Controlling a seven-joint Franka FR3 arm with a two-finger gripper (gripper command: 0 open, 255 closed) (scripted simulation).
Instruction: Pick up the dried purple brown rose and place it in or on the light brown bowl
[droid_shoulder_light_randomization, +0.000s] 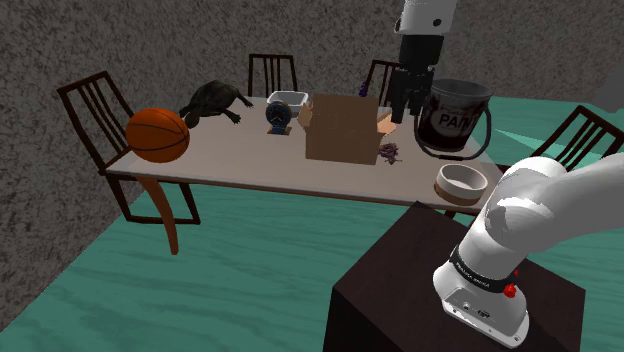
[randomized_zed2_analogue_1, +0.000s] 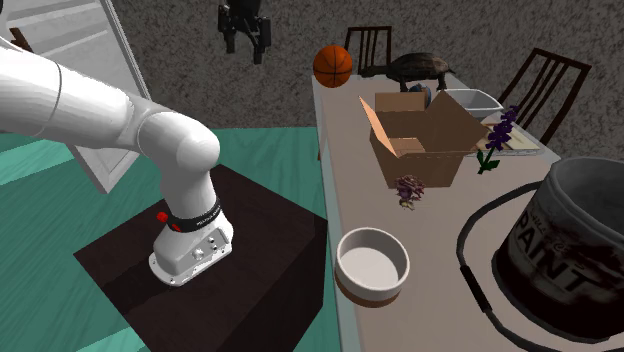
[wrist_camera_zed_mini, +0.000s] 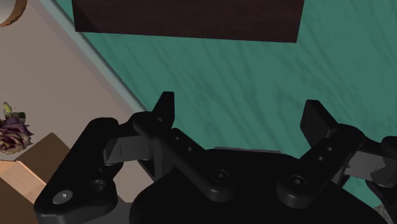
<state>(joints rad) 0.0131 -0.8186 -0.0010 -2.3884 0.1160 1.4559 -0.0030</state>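
I judged that a good reach meant carrying my pincer (droid_shoulder_light_randomization: 403, 115) in over the table (droid_shoulder_light_randomization: 230, 150) edge, centring it above the dried rose (droid_shoulder_light_randomization: 389, 152), then descending without clipping the cardboard box (droid_shoulder_light_randomization: 340, 130) just beside it. The rose lay near the table edge facing my stand, with the bowl (droid_shoulder_light_randomization: 461, 182) by the nearest corner. My pincer hung high, spread wide, grasping nothing.

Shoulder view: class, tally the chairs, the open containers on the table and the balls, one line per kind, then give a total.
Chairs: 4
Open containers, namely white tray, cardboard box, paint bucket and bowl: 4
Balls, the basketball: 1
Total: 9
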